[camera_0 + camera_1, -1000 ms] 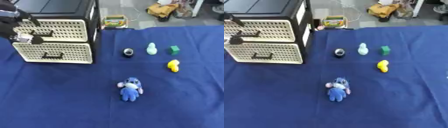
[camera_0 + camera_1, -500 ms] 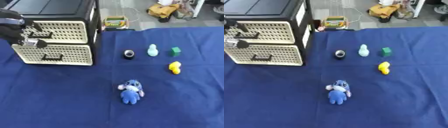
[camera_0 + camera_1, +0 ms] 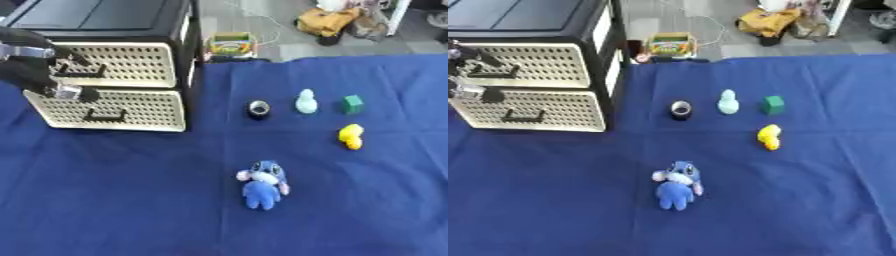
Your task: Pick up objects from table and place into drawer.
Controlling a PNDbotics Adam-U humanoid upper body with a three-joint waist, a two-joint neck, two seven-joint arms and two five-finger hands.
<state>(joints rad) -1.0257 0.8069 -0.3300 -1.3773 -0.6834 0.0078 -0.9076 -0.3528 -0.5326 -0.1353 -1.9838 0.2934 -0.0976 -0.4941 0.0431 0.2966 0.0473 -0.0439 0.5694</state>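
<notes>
Drawer unit: black-topped cabinet with two cream perforated drawer fronts, standing at the table's far left. Both drawers look shut. Each front carries a dark handle.

Left hand: black with silver parts, in from the left edge, set against the drawer fronts at the level where upper and lower meet. Its fingers are over the upper handle area; whether they are curled round anything cannot be told.

Right hand: not seen in either view.

Objects on the blue cloth, none in a drawer:
- Plush: blue and white toy, lying near the middle of the table, head toward the far side, well apart from the rest.
- Ring: small dark round thing with a pale centre, right of the lower drawer.
- Pale bottle shape: light green-white, upright, just right of the ring.
- Cube: green, just right of the pale shape.
- Duck: yellow, nearer than the cube, apart from it.

Beyond the cloth: a small colourful box on the grey floor behind the table's far edge.
</notes>
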